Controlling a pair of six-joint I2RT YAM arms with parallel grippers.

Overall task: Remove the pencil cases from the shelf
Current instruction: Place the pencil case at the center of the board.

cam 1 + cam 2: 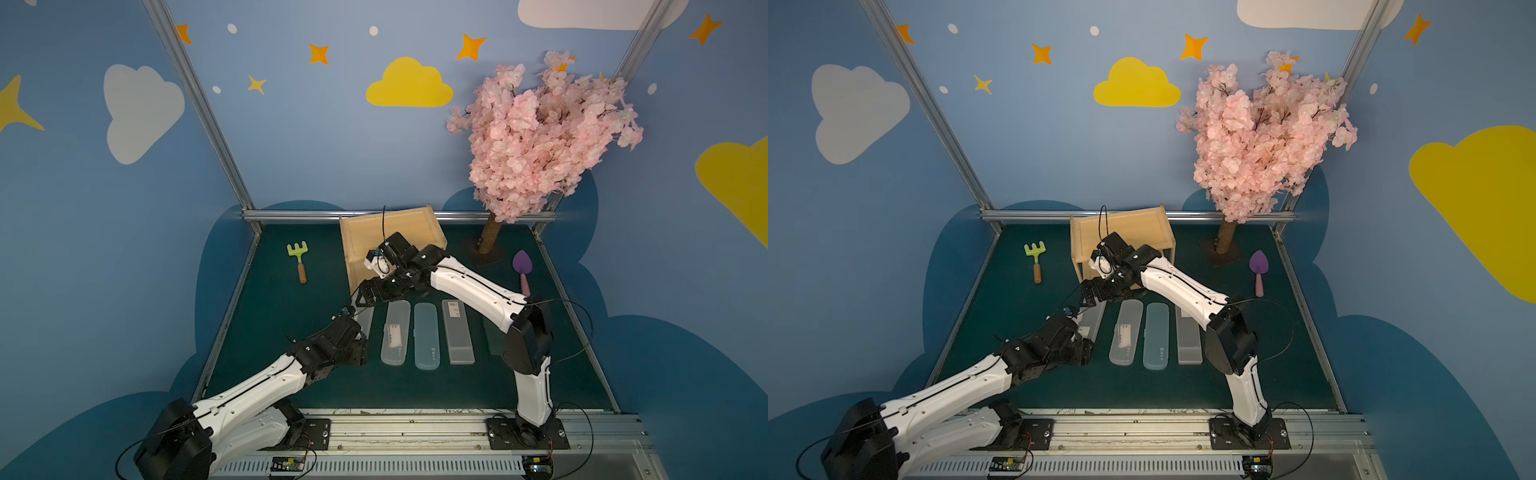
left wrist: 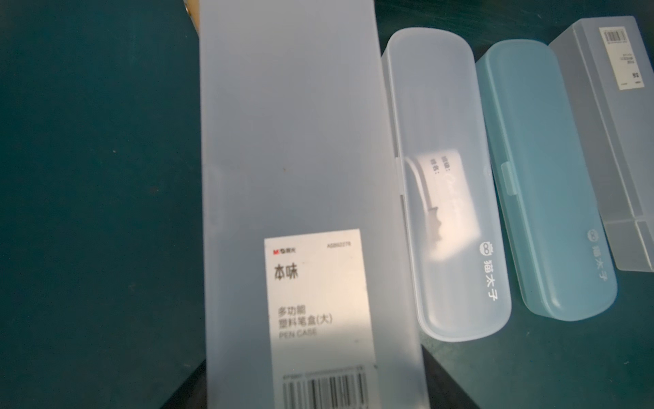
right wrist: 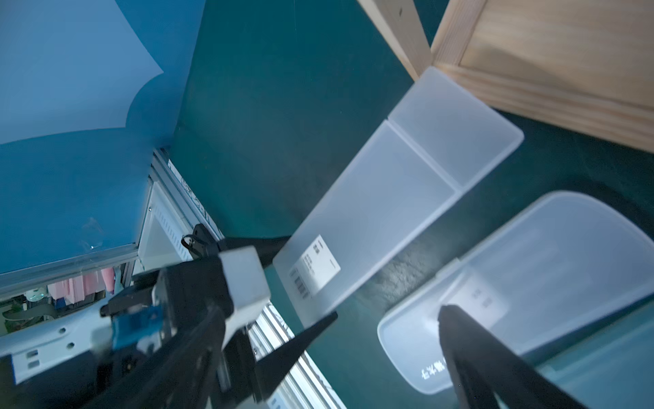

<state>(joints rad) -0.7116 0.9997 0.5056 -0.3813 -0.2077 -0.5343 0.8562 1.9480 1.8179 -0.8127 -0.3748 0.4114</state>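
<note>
We saw the left arm stretched low from the front rail, its left pincer (image 1: 362, 337) clenched on the labelled end of a frosted case (image 3: 385, 198). The case was raised over the tabletop (image 1: 270, 328), its far end just before the shelf (image 1: 390, 232). The right arm stood bent high at the elbow, forearm reaching across to the shelf's front. The right pincer (image 3: 391, 311) was released, fingers spread above one end of the clear case (image 1: 395, 332). That case, a teal case (image 1: 427, 334) and a second frosted case (image 1: 457, 332) lay side by side on the tabletop.
</note>
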